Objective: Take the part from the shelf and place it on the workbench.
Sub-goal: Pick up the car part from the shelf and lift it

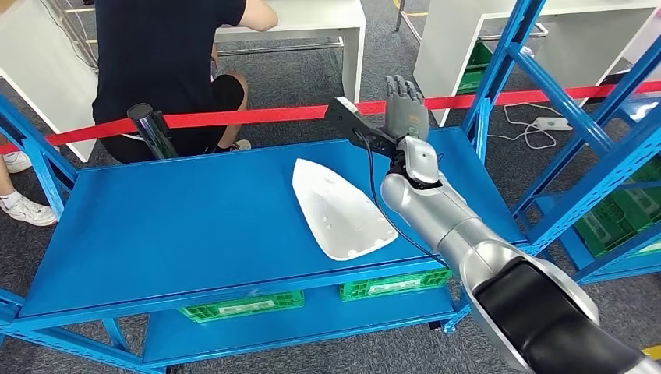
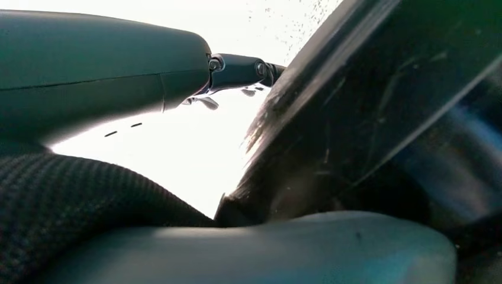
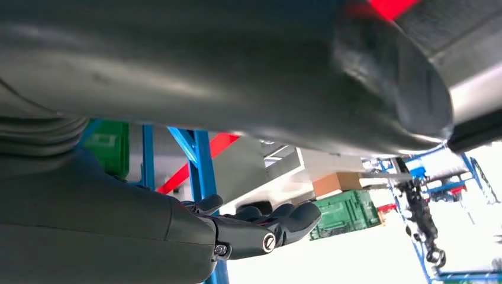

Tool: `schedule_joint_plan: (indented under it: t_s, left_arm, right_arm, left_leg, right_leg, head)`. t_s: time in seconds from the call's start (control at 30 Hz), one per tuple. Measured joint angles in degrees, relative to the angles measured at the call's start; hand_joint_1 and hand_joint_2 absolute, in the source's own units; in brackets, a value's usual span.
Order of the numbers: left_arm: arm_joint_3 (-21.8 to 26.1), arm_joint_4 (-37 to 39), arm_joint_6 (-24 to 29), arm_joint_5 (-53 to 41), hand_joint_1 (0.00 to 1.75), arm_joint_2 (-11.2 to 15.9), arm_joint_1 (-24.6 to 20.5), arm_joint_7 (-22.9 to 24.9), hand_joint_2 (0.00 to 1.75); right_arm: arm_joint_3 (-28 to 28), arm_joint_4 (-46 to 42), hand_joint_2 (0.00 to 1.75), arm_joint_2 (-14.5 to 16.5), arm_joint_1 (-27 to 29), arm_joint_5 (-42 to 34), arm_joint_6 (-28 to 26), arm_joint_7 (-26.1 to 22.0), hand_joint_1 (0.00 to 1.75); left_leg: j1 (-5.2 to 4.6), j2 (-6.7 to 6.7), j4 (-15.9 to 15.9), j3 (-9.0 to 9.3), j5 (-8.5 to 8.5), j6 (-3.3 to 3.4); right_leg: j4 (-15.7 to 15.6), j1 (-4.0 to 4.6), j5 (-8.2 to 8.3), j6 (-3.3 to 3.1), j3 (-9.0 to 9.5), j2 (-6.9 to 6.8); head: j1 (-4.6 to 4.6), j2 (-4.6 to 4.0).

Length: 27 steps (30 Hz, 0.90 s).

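Squinting at the left hand (image 2: 106,77) against glare and dark shapes: not telling whether it is spread or holding anything. Finding 1 white part (image 1: 339,209) lying flat on the blue shelf (image 1: 156,226), right of centre. Judging it light, stiff and smooth-faced, probably slippery; favouring a hold across the side edges near the broad end. Raising the right hand (image 1: 405,105) just beyond it, fingers apart, gripping nothing.

No readable text, white labels on green crates (image 1: 243,307) (too blurred)
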Motion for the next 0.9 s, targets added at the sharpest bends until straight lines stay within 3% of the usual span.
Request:
schedule_joint_plan:
  t_s: [0.07, 0.2, 0.4, 0.5, 0.63, 0.9]
  left_arm:
    - [0.0, 0.0, 0.0, -0.2, 0.00, 0.0, -0.1, 0.3, 0.00]
    - [0.0, 0.0, 0.0, -0.7, 0.00, 0.0, -0.4, 0.8, 0.00]
    - [0.0, 0.0, 0.0, -1.4, 0.00, -0.1, -0.7, 1.5, 0.00]
    - [0.0, 0.0, 0.0, -1.7, 0.00, -0.3, -0.8, 1.7, 0.00]
    - [0.0, 0.0, 0.0, -1.9, 0.00, -0.3, -0.8, 1.7, 0.00]
    - [0.0, 0.0, 0.0, -2.2, 0.00, -0.3, -0.9, 1.7, 0.00]
  right_arm:
    - [-2.0, -0.2, 0.00, 0.2, 0.0, -0.4, 0.5, -0.3, 0.00]
    - [-5.2, -0.3, 0.00, 0.7, 0.3, 0.5, 3.0, 0.0, 0.00]
    - [-8.3, -0.1, 0.00, 1.3, 1.5, 1.9, 9.4, 0.2, 0.00]
    - [-9.9, 0.4, 0.00, 1.5, 1.6, 1.5, 12.4, -1.2, 0.00]
    - [-11.2, 1.3, 1.75, 1.8, 1.6, 1.0, 14.6, -2.9, 0.00]
    - [-13.8, 3.0, 1.75, 3.1, 1.6, -0.2, 16.8, -5.4, 0.00]
  left_leg:
    - [-0.23, -0.11, 0.1, 0.13, -0.26, -0.45]
    - [-0.48, -0.05, -0.4, 0.57, -0.36, 0.47]
    - [-0.45, 0.13, -1.0, 1.01, 0.21, -0.88]
    - [-0.42, 0.13, -1.1, 1.05, 0.23, -1.18]
    - [-0.36, 0.12, -1.1, 1.04, 0.20, -1.24]
    - [-0.39, 0.10, -1.1, 1.04, 0.12, -1.32]
  right_leg:
    - [-2.9, 0.08, 1.19, -0.43, 0.90, 0.03]
    - [-3.3, 0.11, 1.47, -0.87, 1.08, 0.18]
    - [-3.2, 0.15, 1.51, -1.33, 1.11, 0.41]
    - [-3.2, 0.15, 1.48, -1.40, 1.10, 0.42]
    - [-3.3, 0.08, 1.45, -1.42, 1.12, 0.45]
    - [-3.5, 0.01, 1.48, -1.34, 1.24, 0.51]
  head:
    - [-0.04, 0.00]
    - [-0.07, 0.00]
    - [-0.06, 0.00]
    - [-0.06, 0.00]
    - [-0.05, 0.00]
    - [-0.05, 0.00]
